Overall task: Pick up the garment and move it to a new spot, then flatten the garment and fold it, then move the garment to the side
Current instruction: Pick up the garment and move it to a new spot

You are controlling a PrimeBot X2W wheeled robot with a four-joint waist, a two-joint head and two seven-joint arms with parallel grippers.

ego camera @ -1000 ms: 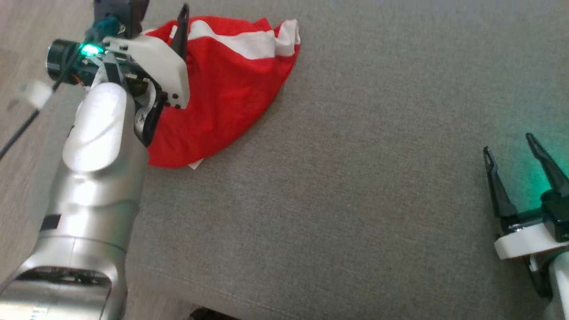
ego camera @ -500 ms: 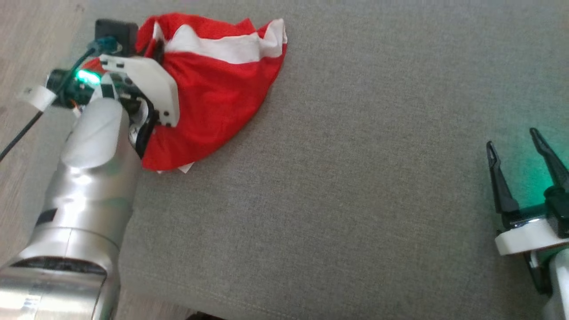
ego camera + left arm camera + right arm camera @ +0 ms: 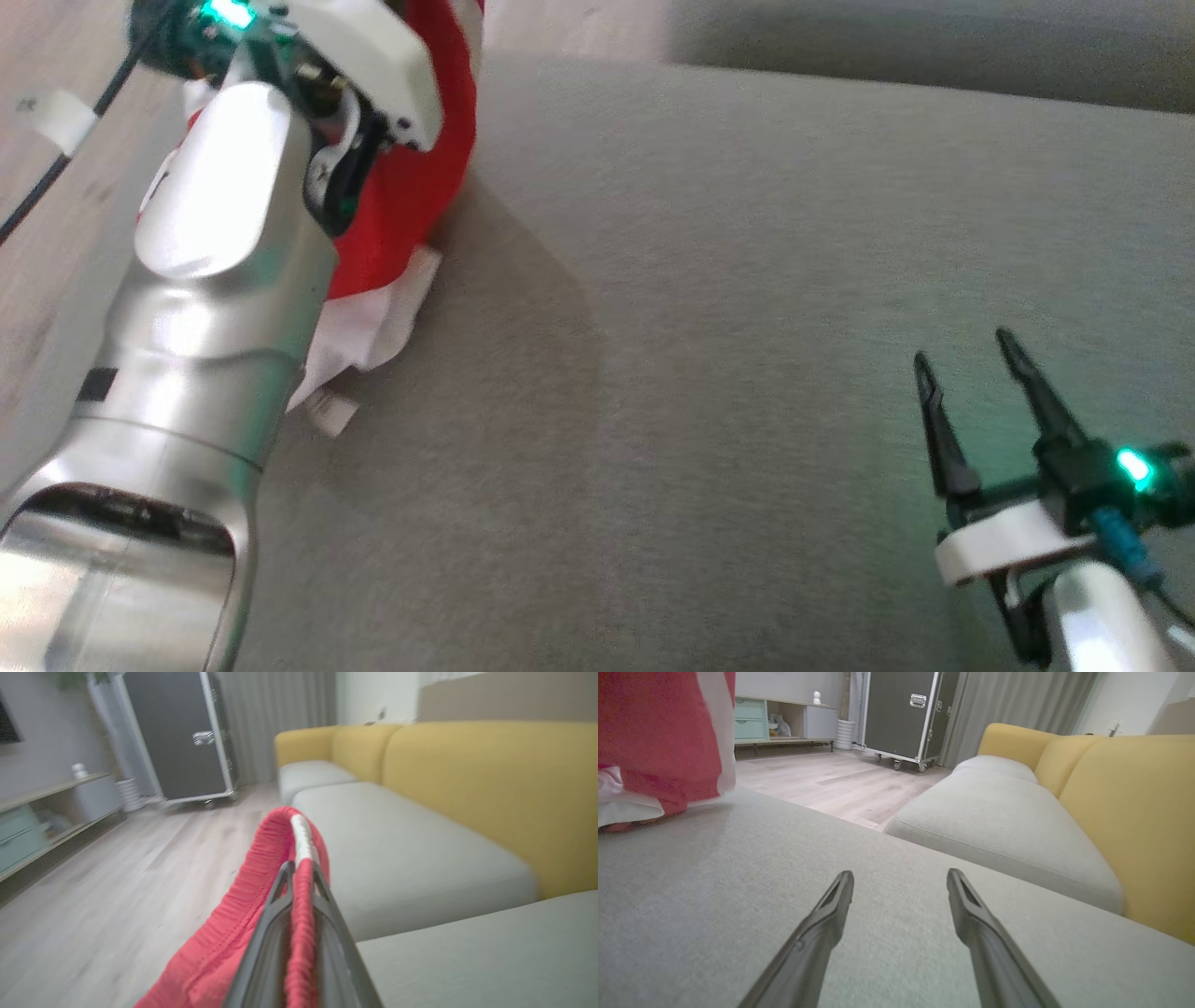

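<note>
The garment [image 3: 411,196] is red with white parts and hangs from my raised left arm at the upper left of the head view. Its white lower edge [image 3: 373,327] still rests on the grey cushion [image 3: 747,280]. In the left wrist view my left gripper [image 3: 300,865] is shut on the garment's [image 3: 261,858] red gathered band with its white stripe. My right gripper [image 3: 963,347] stands open low over the cushion at the lower right, nothing between its fingers. The right wrist view has that gripper [image 3: 900,874] open, with the hanging garment [image 3: 668,742] far to its left.
The cushion's left edge borders a wooden floor [image 3: 117,868]. A second grey seat with yellow backrests [image 3: 1134,802] lies beyond. A black wheeled case [image 3: 901,714] and a low shelf unit [image 3: 775,718] stand across the room.
My left gripper has shut on the garment and lifted it from a heap, so it now hangs. The head camera has shifted. The right gripper stays open.
</note>
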